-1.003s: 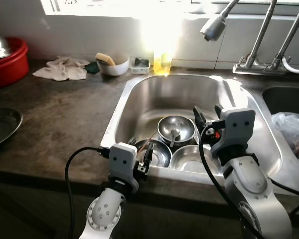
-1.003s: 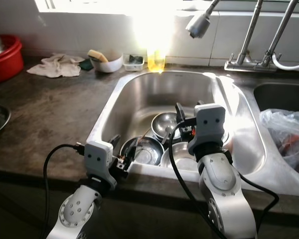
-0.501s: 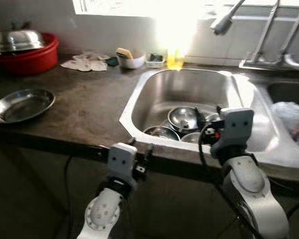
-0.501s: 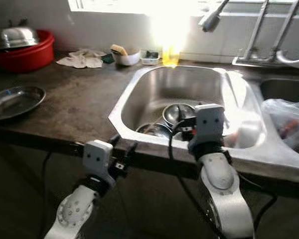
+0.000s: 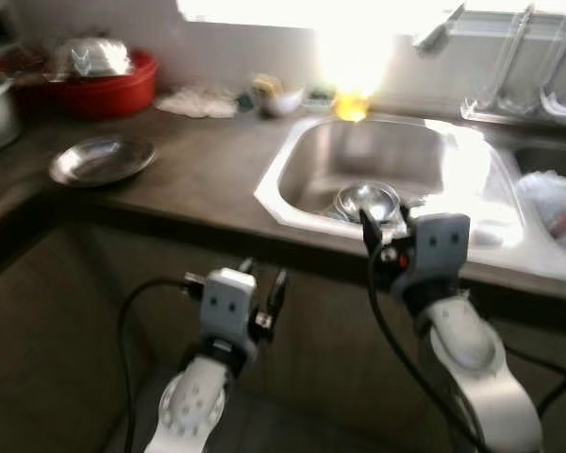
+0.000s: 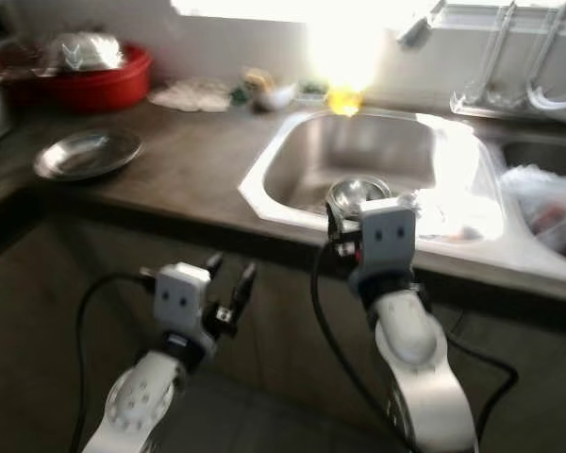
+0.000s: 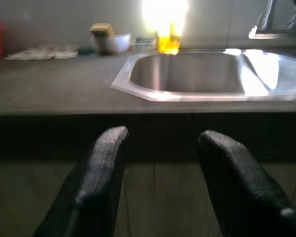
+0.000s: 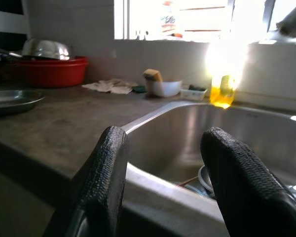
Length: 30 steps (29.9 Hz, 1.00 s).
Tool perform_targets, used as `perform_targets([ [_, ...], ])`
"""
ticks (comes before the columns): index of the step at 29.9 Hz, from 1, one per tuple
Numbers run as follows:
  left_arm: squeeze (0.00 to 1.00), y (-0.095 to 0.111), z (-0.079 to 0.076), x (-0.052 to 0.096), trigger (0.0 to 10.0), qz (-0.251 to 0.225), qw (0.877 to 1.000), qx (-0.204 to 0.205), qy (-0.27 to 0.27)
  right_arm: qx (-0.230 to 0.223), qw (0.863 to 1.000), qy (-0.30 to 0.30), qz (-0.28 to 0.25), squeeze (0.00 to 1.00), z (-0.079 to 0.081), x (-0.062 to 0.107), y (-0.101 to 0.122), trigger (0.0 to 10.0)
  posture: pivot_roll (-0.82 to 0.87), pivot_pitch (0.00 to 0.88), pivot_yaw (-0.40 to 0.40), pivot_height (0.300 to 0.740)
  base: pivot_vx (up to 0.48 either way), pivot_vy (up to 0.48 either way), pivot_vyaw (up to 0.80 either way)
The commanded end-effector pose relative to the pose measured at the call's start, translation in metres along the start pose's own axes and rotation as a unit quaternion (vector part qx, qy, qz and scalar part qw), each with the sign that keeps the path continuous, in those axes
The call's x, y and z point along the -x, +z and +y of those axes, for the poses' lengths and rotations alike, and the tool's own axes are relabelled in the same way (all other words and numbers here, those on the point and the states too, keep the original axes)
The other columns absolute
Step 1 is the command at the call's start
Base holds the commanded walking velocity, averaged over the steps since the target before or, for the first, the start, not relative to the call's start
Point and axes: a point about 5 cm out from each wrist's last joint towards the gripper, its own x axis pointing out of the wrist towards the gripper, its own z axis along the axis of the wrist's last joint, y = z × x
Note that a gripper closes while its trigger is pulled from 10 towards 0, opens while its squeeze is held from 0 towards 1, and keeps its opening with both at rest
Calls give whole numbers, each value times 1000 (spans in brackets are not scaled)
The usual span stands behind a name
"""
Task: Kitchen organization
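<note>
We hold our left gripper (image 5: 261, 289) and right gripper (image 5: 377, 239) low in front of the counter (image 5: 198, 170), fingers spread and empty, likely because nothing is within reach yet. The bowls (image 5: 366, 200) to be sorted sit in the sink (image 5: 292, 175), partly hidden by its near rim and our right gripper; glare from the window washes out the far wall, and blur hides details

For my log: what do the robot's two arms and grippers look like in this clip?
Both arms are white with rounded, jointed segments, each ending in a boxy pale-grey wrist block with two small dark dots. A black cable loops out from each wrist. The left gripper and the right gripper each carry two long black fingers; the wrist views show those fingers with a finely textured, pebbled surface. A red spot shows beside the right wrist block.
</note>
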Motion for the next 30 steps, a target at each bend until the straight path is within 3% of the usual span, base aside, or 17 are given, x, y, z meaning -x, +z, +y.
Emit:
perform_targets([
  [1,0,2,-2,-1,10000,-2,1000,2,-4,0,1000,-1,3,0,-1,1,-1,10000,67,80,1,740,0,0,800],
  [16,0,2,-2,-1,10000,-2,1000,-3,-3,2,1000,1,2,0,-1,0,-1,10000,68,67,2,740,0,0,800],
  [25,0,2,-1,-2,10000,-5,1000,-7,-3,6,1000,3,-1,0,-2,-2,-1,10000,68,61,-1,740,399,0,776],
  [30,0,2,-1,-2,10000,-4,1000,-7,-2,3,1000,-1,-1,0,-2,-3,-1,10000,69,67,-1,740,452,0,0],
])
